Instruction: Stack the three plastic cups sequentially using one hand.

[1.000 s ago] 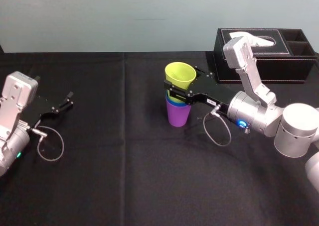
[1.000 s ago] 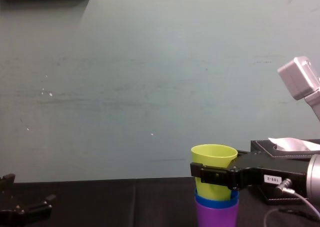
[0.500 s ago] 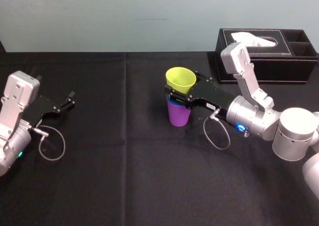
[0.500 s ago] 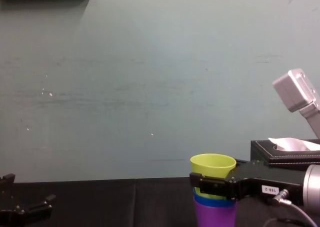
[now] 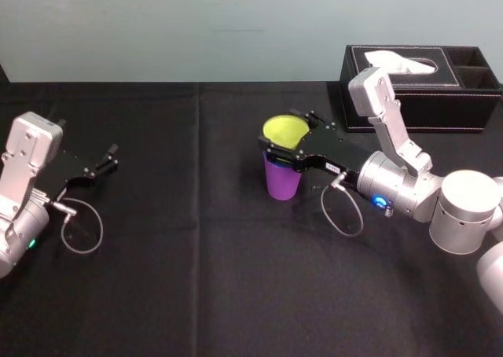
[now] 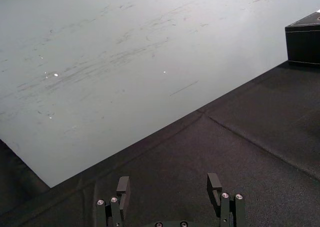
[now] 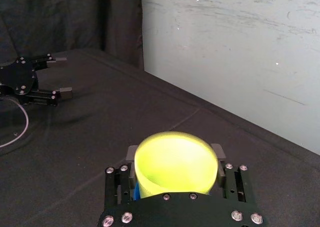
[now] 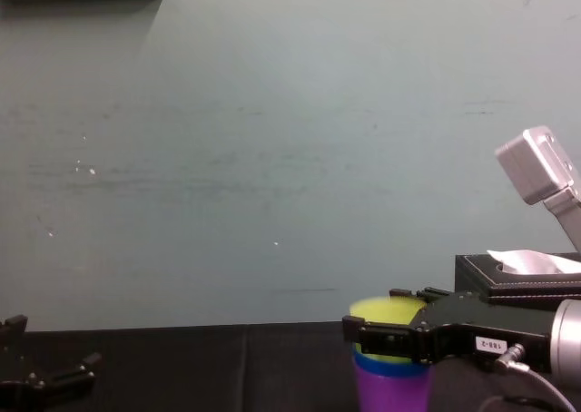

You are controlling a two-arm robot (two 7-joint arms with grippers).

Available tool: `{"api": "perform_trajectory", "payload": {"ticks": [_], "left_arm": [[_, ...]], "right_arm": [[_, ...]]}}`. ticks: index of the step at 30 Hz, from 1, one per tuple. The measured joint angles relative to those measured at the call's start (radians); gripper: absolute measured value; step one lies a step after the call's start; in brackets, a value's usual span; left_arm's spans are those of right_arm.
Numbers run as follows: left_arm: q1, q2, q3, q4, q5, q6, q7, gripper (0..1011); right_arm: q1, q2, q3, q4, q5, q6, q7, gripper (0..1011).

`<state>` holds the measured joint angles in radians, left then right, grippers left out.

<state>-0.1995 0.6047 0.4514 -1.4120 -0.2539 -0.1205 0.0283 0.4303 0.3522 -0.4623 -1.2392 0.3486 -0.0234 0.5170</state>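
Yellow-green cup [image 5: 284,127] sits nested, blue cup [image 8: 381,369] mostly hidden below it.

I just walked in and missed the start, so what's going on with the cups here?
The right gripper is around the yellow-green cup, which sits low inside the blue cup. The blue cup is itself nested in the purple cup, which stands mid-table. All three cups now form one stack. The left gripper is parked open at the table's left side, away from the cups. A black tissue box sits at the back right.
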Motion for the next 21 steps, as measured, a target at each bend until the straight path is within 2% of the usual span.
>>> {"api": "perform_trajectory", "payload": {"ticks": [1,6,15,21], "left_arm": [[0.000,0.000,0.000,0.000,0.000,0.000,0.000,1011],[0.000,0.000,0.000,0.000,0.000,0.000,0.000,1012],[0.000,0.000,0.000,0.000,0.000,0.000,0.000,1011],[0.000,0.000,0.000,0.000,0.000,0.000,0.000,1011]], "right_arm": [[0.000,0.000,0.000,0.000,0.000,0.000,0.000,895],[0.000,0.000,0.000,-0.001,0.001,0.000,-0.001,1000],[-0.009,0.004,0.004,-0.012,0.004,-0.005,0.000,1003],[-0.070,0.023,0.046,-0.097,0.021,-0.017,-0.032,1003]]}}
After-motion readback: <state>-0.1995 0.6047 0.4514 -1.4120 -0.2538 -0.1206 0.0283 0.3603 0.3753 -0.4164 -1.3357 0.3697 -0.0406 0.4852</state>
